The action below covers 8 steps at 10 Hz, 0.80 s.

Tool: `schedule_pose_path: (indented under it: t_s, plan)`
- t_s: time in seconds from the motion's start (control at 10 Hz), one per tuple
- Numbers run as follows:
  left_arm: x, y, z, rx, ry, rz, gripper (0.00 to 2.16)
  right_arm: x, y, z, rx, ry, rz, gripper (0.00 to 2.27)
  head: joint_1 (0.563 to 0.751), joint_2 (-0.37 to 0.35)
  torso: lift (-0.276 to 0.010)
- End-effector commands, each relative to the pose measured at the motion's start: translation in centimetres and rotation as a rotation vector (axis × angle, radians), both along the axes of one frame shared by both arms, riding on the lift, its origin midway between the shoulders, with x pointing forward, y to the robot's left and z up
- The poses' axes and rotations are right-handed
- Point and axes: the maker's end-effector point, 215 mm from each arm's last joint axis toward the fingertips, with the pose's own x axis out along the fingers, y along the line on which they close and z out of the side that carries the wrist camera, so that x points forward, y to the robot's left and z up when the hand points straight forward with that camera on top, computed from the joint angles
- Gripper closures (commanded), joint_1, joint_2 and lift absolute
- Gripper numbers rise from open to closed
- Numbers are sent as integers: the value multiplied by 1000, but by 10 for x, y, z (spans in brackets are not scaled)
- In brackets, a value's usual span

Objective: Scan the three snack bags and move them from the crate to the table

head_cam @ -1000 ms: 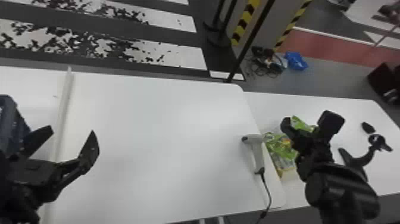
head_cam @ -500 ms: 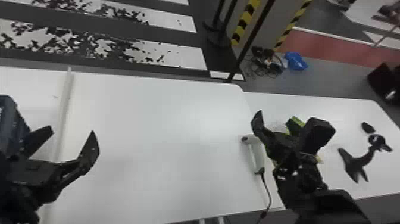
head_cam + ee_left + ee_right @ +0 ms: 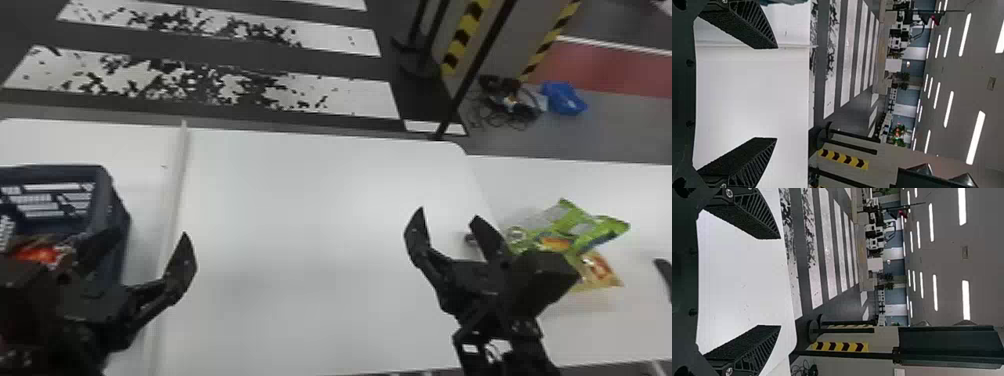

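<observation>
A white worktop (image 3: pixel 310 240) runs between the two arms. The left arm (image 3: pixel 60 345) comes in low at the near left corner, its end effector (image 3: pixel 151 234) pointing toward the far edge, above the left edge. The right arm (image 3: pixel 510 357) rises from the near edge toward the right corner, its end effector (image 3: pixel 448 215) also aimed at the far edge, above the worktop near its right edge. Both wrist views look forward past wide-spread fingers — nothing is gripped in the left end effector (image 3: pixel 776 93) or the right end effector (image 3: pixel 780 282). A dark blue crate (image 3: pixel 114 200) sits just beyond the left edge. Green and orange snack bags (image 3: pixel 575 225) lie heaped on the white surface past the right edge; a red snack bag (image 3: pixel 40 255) shows inside the crate, partly hidden.
</observation>
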Motion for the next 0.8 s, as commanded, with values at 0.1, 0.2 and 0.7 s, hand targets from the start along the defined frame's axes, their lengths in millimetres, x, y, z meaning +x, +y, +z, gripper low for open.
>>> schedule_pose_path:
  t_s: [0.1, 0.2, 0.7]
  plan:
    - [-17, 71, 14, 36, 39, 97, 33, -7, 25, -5, 29, -22, 36, 83, 695, -93, -62]
    - [-25, 111, 5, 58, 133, 151, 43, -11, 36, -11, 31, -21, 57, 83, 695, -43, -62]
    - [-35, 222, -24, 4, 428, 332, 90, -23, 71, -18, 27, -37, 131, 83, 695, 268, -62]
